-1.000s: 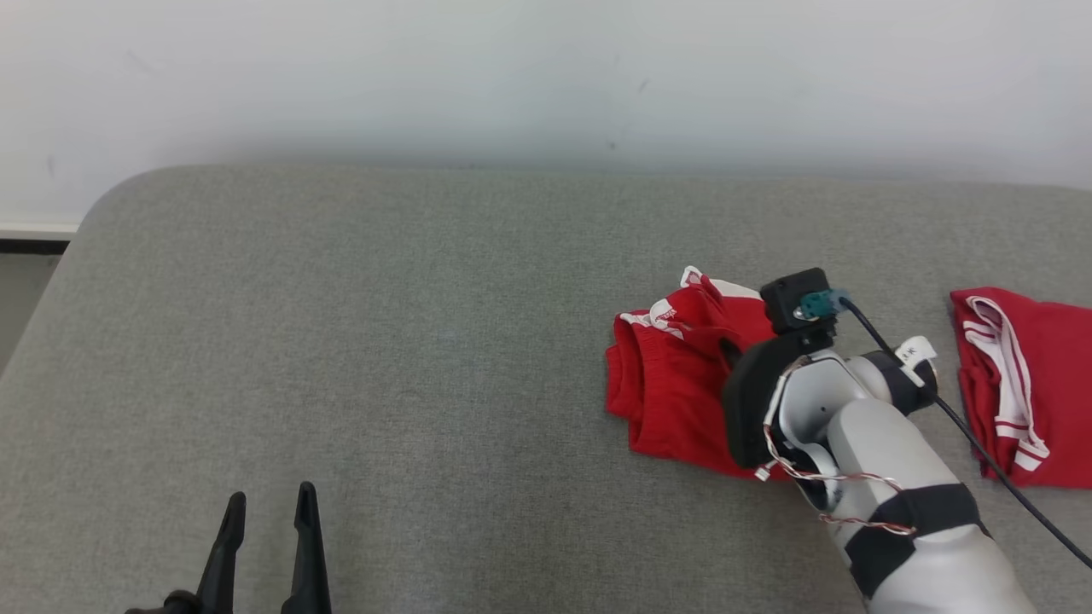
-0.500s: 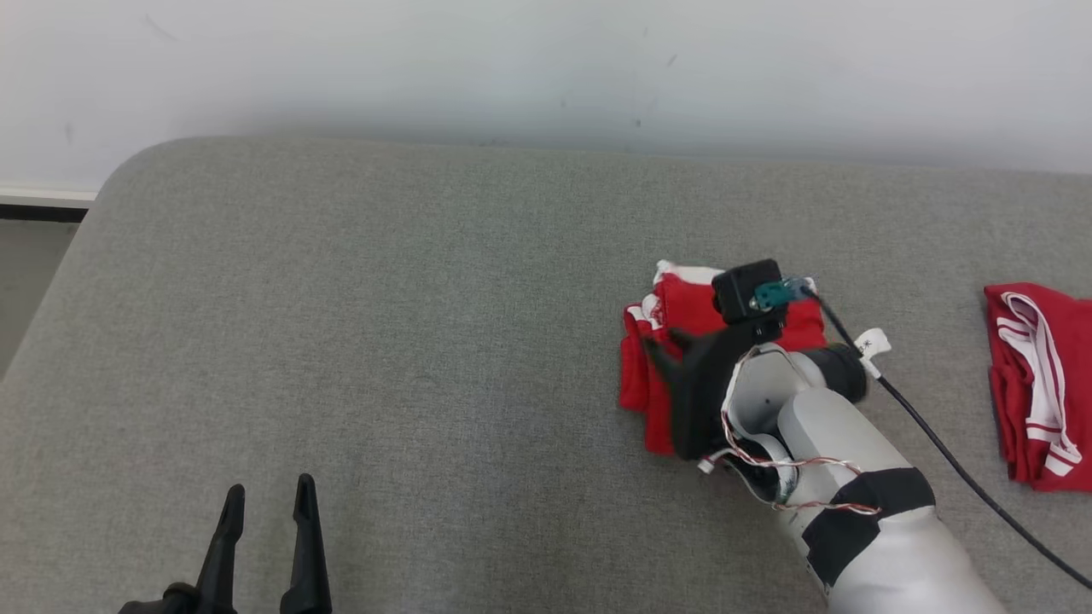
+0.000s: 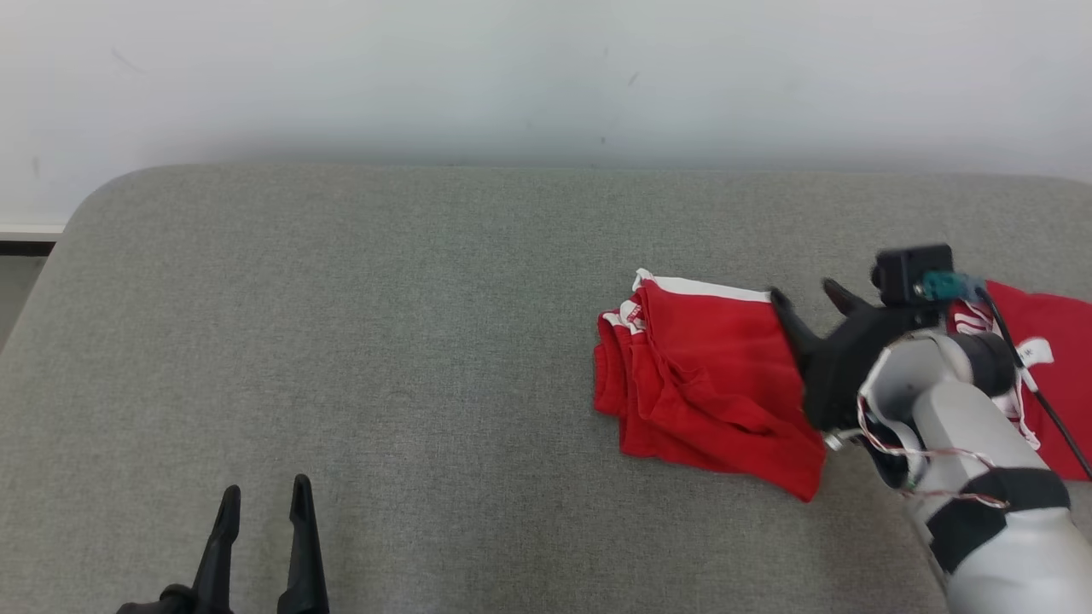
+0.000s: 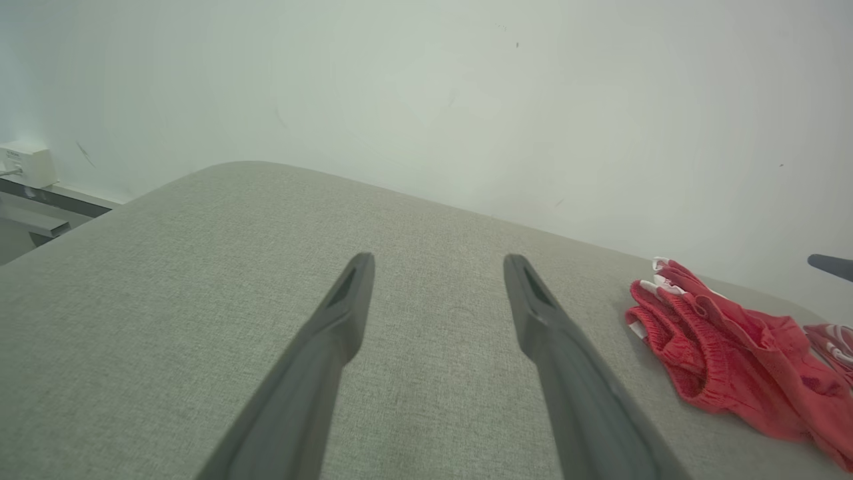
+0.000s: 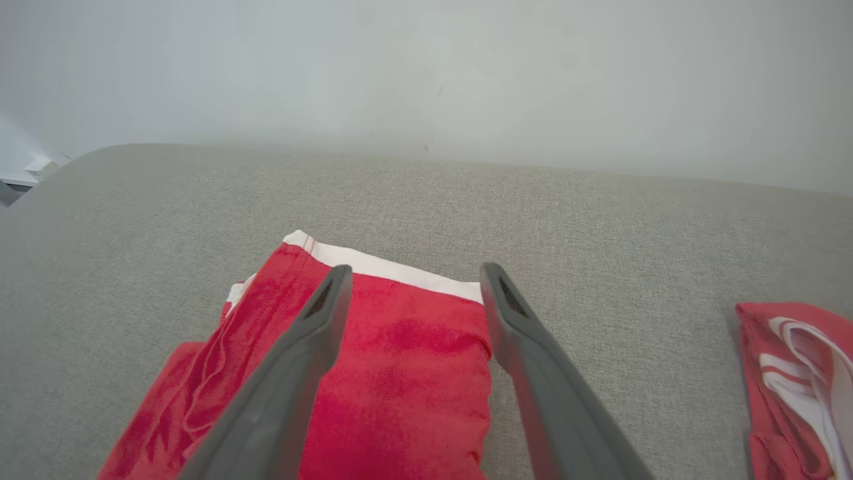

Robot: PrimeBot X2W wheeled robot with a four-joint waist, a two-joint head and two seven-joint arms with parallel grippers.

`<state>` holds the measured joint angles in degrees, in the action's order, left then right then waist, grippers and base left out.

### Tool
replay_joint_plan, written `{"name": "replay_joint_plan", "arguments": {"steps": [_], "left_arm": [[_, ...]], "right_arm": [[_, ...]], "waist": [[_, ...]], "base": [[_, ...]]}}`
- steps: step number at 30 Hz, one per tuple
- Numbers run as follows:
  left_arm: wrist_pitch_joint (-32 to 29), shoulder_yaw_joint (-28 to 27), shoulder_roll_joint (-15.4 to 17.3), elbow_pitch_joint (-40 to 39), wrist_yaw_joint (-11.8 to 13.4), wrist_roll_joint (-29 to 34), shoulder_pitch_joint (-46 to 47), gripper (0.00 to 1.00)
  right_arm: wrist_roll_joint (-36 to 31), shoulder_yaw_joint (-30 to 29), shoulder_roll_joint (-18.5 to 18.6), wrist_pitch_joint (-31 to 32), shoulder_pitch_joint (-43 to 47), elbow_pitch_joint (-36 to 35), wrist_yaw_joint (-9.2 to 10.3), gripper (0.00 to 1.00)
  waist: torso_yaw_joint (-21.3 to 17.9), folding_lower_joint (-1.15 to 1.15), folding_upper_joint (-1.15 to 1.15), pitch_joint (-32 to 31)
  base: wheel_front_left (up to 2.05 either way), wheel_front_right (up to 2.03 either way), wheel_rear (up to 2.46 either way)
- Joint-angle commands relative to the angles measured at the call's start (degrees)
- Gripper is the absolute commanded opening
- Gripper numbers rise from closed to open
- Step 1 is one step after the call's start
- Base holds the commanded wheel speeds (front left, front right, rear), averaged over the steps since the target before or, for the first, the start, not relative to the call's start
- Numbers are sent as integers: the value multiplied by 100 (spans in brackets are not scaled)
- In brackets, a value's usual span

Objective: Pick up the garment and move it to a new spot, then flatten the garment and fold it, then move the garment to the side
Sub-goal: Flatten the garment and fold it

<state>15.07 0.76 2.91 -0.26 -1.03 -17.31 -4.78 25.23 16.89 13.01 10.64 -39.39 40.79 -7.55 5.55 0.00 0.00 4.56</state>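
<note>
Garment (image 3: pixel 699 384): red with white trim, folded into a rough rectangle, lying flat on the desk (image 3: pixel 384 341), right of centre in the head view. White band along its far edge. Bunched, layered folds on its left side, and the near right corner runs to a point. In the left wrist view the garment (image 4: pixel 720 347) sits low on the grey cloth at the far right, its gathered edge facing the camera. Right gripper (image 3: pixel 804 294) at the garment's right edge, fingers spread wide with nothing between them. In the right wrist view the right gripper (image 5: pixel 414 270) looks down across the red cloth (image 5: pixel 400 373), one finger over the fabric and the other along its right border; cannot tell whether the tips touch it. Pale forearm (image 3: pixel 964 426) angles in from the lower right. Second red garment (image 3: pixel 1058 341), white-striped, lies further right on the desk, apart from the first and partly hidden behind the arm; also seen at the right of the right wrist view (image 5: pixel 793 373). Left gripper (image 3: pixel 265 488) well away at lower left, wide open and empty, over bare grey desk top (image 4: pixel 166 280). White wall (image 3: pixel 546 77) behind the desk.
</note>
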Motion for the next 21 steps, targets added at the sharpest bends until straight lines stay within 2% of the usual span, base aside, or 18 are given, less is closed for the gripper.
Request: {"name": "replay_joint_plan", "arguments": {"steps": [1, 2, 8, 11, 16, 21], "left_arm": [[9, 24, 0, -6, -13, 22, 3, 100], [9, 42, 0, -14, -14, 26, 9, 100], [9, 30, 0, -30, -25, 45, 15, 100], [9, -1, -1, 0, -32, 43, 25, 100], [9, 19, -1, 23, -14, 52, -30, 100], [9, 26, 0, 40, -15, 54, -64, 100]], "right_arm": [[-229, -38, 89, -137, 130, 96, 16, 25], [-352, -90, 123, -262, 185, 155, 16, 0], [-735, 76, -120, -590, 531, 439, 16, 0], [-795, 292, -390, -730, 621, 559, 16, 0], [-619, 897, -778, -804, 794, 640, 16, 0], [-374, 1498, -937, -786, 987, 529, 16, 0]], "waist": [[20, 0, 0, 8], [31, 0, 0, 17], [89, 0, 0, 88], [112, 0, 0, 99], [138, 0, 0, 33], [132, 0, 0, -36]], "base": [[0, 0, 0], [0, 0, 0], [0, 0, 0], [0, 0, 0], [0, 0, 0], [0, 0, 0]]}}
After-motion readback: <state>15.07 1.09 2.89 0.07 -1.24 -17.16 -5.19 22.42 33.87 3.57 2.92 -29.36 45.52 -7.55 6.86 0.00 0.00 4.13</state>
